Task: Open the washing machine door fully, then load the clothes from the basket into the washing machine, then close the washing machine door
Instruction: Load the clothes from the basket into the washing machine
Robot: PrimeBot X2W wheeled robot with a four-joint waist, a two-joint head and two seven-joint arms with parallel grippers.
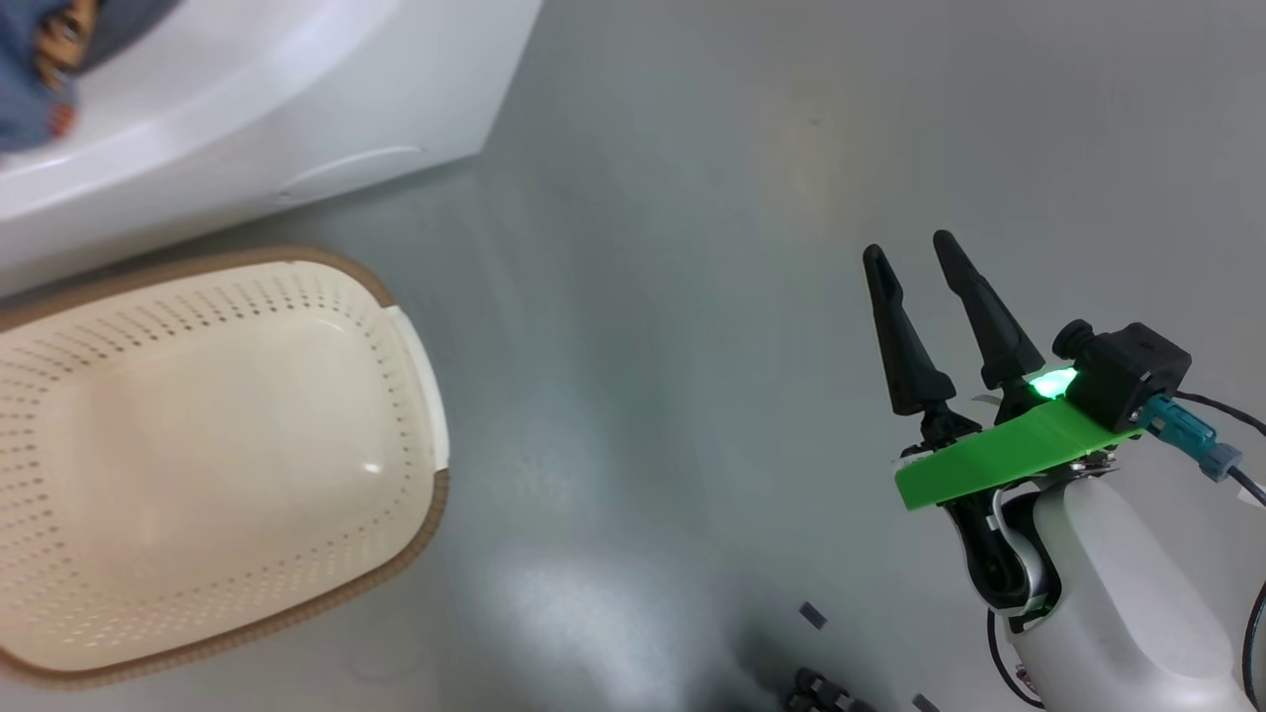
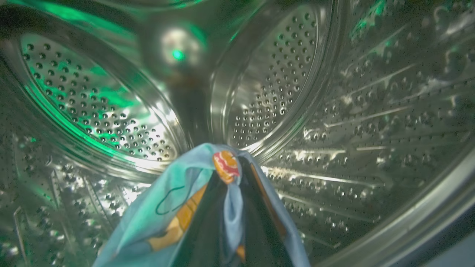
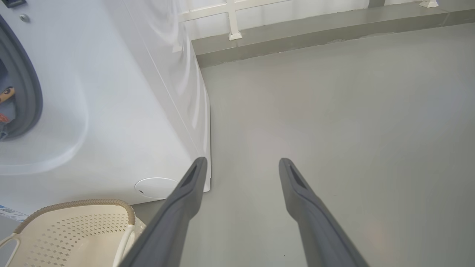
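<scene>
left end effector pinches the clothes inside the washing machine, right end effector spread.

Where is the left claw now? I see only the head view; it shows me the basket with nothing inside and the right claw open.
Observer: The left claw is inside the steel drum, shut on a light blue garment with orange print.
Operator: Is the blue cloth in my top left corner inside the washing machine?
Observer: The right wrist view shows blue and orange fabric lying inside the grey rubber seal, at the opening.
Operator: Is anything else near the basket?
Observer: A blue label sits on the washing machine's lower corner, beside the basket.
</scene>
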